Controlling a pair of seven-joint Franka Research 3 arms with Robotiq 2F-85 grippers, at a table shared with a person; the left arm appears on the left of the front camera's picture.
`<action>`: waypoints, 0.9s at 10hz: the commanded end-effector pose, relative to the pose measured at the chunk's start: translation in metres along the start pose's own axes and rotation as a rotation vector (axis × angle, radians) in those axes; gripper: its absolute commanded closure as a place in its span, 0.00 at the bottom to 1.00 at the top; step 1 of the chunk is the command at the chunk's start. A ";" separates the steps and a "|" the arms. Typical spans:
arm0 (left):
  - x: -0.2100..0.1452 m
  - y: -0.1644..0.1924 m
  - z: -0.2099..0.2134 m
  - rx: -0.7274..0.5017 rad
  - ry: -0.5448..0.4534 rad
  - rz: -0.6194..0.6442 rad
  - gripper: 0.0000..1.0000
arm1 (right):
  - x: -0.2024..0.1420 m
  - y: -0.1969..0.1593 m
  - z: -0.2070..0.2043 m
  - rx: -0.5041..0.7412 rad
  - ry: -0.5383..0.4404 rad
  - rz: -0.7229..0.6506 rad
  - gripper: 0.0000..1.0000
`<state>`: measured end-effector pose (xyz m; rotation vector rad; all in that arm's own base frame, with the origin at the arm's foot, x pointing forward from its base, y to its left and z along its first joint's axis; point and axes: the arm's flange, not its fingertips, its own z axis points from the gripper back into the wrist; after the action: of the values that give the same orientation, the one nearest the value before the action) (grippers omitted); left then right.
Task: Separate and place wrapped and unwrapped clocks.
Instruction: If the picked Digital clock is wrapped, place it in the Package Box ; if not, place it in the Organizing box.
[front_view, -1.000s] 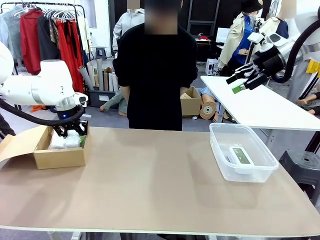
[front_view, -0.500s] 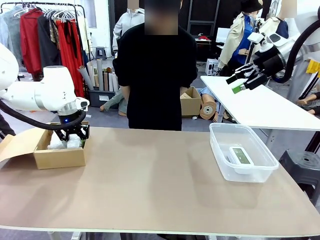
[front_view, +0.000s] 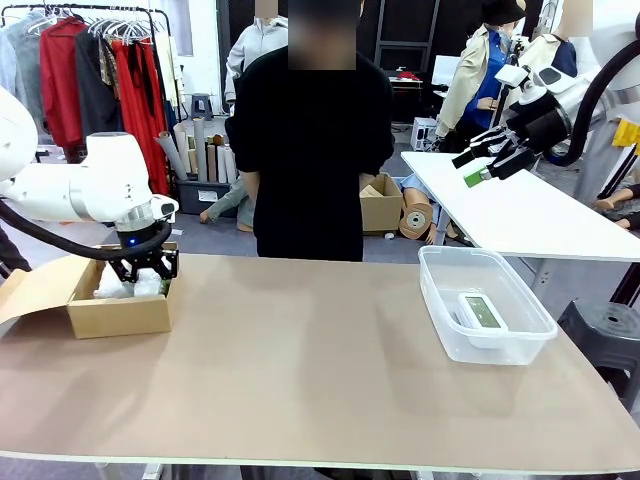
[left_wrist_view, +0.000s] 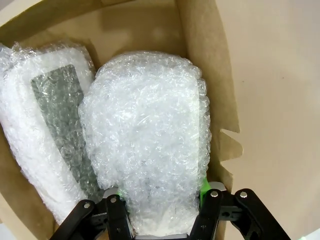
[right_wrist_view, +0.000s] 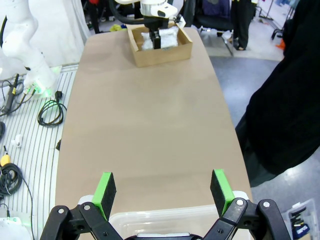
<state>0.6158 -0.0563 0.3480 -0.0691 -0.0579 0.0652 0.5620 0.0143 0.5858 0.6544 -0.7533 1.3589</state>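
Our left gripper (left_wrist_view: 160, 220) is clenched on the rounder bubble-wrapped bundle (left_wrist_view: 150, 145), low inside the cardboard box (front_view: 118, 315) beside the flat wrapped bundle (left_wrist_view: 47, 135) — wrapped ones belong together there. Our right gripper (front_view: 490, 158) hangs released, high over the clear plastic bin (front_view: 440, 300) holding the bare digital clock (front_view: 481, 312) — we judge sorting nearly finished
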 end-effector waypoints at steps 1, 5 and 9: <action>0.000 0.004 0.005 0.010 -0.023 0.028 0.45 | 0.001 0.001 0.001 -0.001 0.006 0.005 0.00; 0.004 0.003 0.017 0.014 -0.049 0.026 0.00 | 0.001 0.001 0.001 -0.001 0.006 0.005 0.00; 0.004 -0.003 0.036 0.003 -0.063 0.034 0.00 | 0.001 0.001 0.001 -0.001 0.006 0.005 0.00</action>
<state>0.6202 -0.0543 0.3760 -0.0709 -0.1141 0.0774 0.5620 0.0143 0.5858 0.6544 -0.7533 1.3589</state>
